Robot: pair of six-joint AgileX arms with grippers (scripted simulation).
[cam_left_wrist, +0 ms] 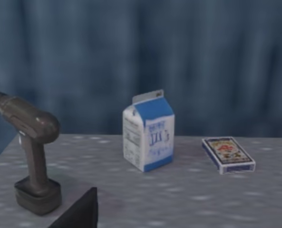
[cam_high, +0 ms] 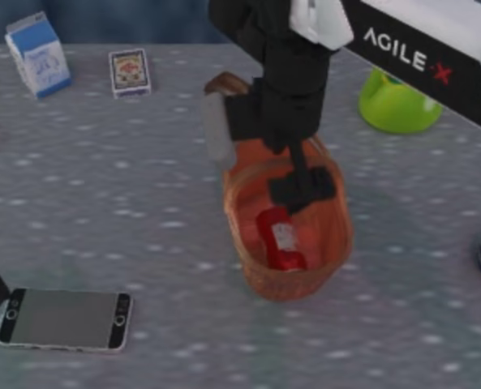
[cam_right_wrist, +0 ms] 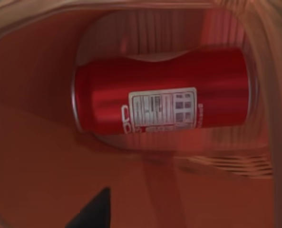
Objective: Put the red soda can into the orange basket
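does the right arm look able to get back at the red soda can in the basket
Probably yes: the right gripper hangs directly over the red soda can, which lies on its side in the orange basket, uncovered.

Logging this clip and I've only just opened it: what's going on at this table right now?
The right arm reaches over the orange basket, its right gripper just above the basket's opening. The red soda can lies on its side inside the basket, apart from the gripper, so the drop looks done. The left arm is parked at the table's left edge, near a phone. A milk carton, card box and green watering can stand untouched.
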